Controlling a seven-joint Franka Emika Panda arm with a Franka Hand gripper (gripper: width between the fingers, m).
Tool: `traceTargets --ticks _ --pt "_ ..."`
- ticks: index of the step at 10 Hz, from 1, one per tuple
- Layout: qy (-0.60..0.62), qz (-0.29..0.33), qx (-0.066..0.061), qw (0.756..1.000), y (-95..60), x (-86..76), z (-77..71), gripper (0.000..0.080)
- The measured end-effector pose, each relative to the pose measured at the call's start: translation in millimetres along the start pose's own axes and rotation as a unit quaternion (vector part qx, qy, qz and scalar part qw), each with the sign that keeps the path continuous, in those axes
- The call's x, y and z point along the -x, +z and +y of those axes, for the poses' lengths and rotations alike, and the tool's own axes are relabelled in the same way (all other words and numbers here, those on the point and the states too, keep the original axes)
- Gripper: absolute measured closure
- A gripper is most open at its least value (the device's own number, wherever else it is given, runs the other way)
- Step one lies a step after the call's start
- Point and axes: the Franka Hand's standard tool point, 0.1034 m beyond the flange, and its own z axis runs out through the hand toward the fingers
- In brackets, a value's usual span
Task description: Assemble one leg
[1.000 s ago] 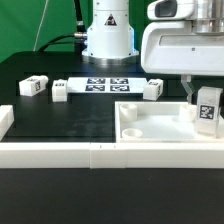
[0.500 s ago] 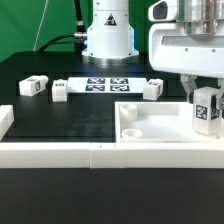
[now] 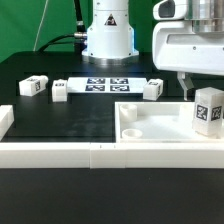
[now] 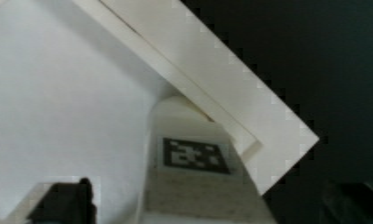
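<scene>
This looks like a robot lab — a place where machines get tried out. A big white robot arm (image 3: 107,35) stands on a black table (image 3: 60,122). A green screen (image 3: 30,22) hangs behind it, and a black cable (image 3: 55,41) runs across it. Black-and-white square tags sit on the marker board (image 3: 105,85) — and on the small white blocks (image 3: 35,86) too.

In the blurred wrist view we make out both of the fingers (image 4: 62,202); the leg (image 4: 201,165) is cut off below. At the counter's (image 3: 60,125) front edge the flat piece (image 3: 160,135) runs off-frame.
</scene>
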Motion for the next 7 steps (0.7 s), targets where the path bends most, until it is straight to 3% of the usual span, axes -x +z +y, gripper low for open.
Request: traceTargets --ticks 1,4,7 --pt "-0.096 0.001 0.002 0.995 0.9 -0.4 0.9 0.0151" --pt "-0.307 0.009 0.031 0.951 -0.4 -0.8 -2.4 0.0151" --pt "-0.446 0.006 0.037 0.894 -0.6 -3.0 -0.8 0.0151"
